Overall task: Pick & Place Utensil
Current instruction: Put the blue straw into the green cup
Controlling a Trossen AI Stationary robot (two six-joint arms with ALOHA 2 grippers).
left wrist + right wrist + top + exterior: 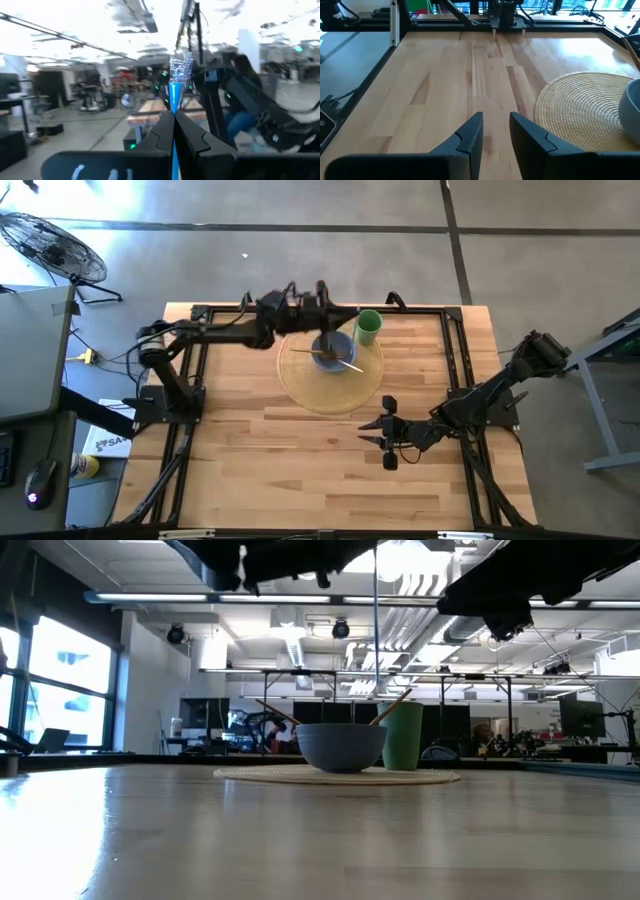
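Black jointed arms (215, 335), angular dark fingers (470, 136)

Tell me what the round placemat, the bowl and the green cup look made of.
Placemat: woven straw or similar fibre, shown by its concentric coiled ribs. Bowl: matte blue-grey, possibly plastic or ceramic. Green cup: smooth, opaque, likely plastic.

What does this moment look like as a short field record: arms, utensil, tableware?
left gripper: raised above the bowl, shut on a blue-handled utensil
right gripper: open, low over bare table, beside the mat
bowl: blue, on the round woven mat, wooden sticks resting in it
cup: green, upright, at the mat's far edge next to the bowl
utensil placement: not yet done
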